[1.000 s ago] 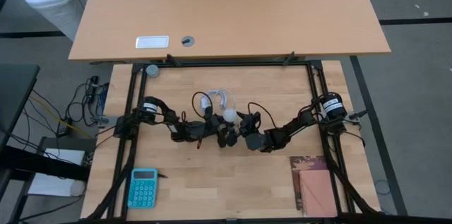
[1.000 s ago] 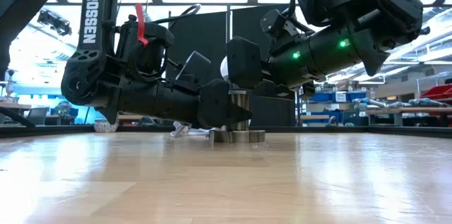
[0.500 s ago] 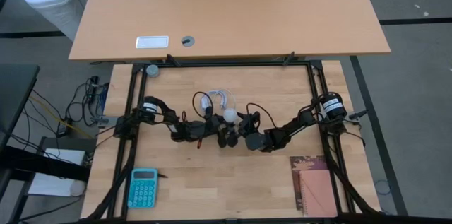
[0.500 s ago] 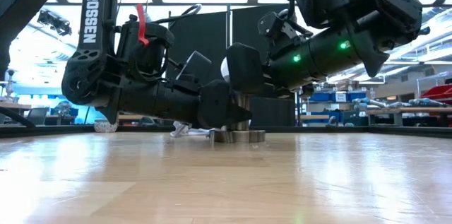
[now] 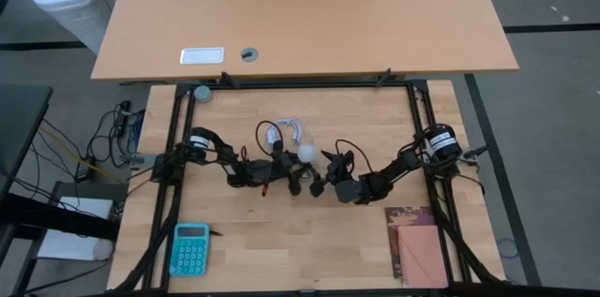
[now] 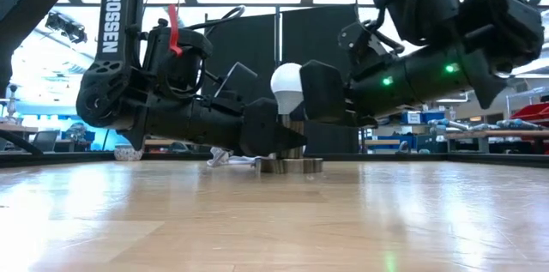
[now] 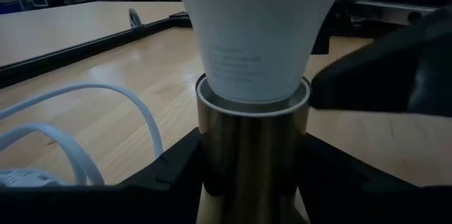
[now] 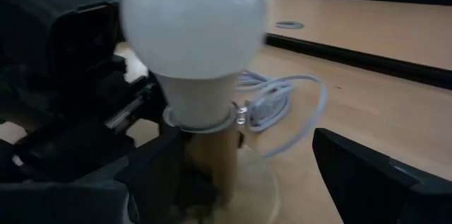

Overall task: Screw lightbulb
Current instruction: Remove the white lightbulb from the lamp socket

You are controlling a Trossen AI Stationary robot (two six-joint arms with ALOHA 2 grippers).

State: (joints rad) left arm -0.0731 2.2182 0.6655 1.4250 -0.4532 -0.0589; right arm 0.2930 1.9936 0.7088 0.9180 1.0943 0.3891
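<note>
The white lightbulb [image 6: 287, 84] stands upright in a brass socket [image 7: 253, 146] on a round metal base [image 6: 288, 166] at the table's middle. My left gripper [image 5: 294, 177] comes level from the left and is shut on the socket below the bulb [image 7: 254, 33]. My right gripper [image 5: 321, 183] is open just right of the bulb [image 8: 192, 26], its fingers standing apart from it. My left gripper pinches the socket's brass cylinder [image 7: 212, 160] between its two fingers [image 7: 173, 174], just under the bulb's neck. The fingers come in level from the table's left, across the upright cylinder. The socket stands upright with its base on the table.
A coiled white cable [image 5: 286, 130] lies just behind the socket. A teal calculator [image 5: 190, 248] sits near left and a brown notebook [image 5: 419, 245] near right. A black frame [image 5: 300, 83] edges the work area.
My right gripper has drawn back from the bulb toward the table's right edge, sinking a little; the bulb, half hidden behind its finger before, now shows whole in the low view. Bulb, socket and left gripper have kept still.
</note>
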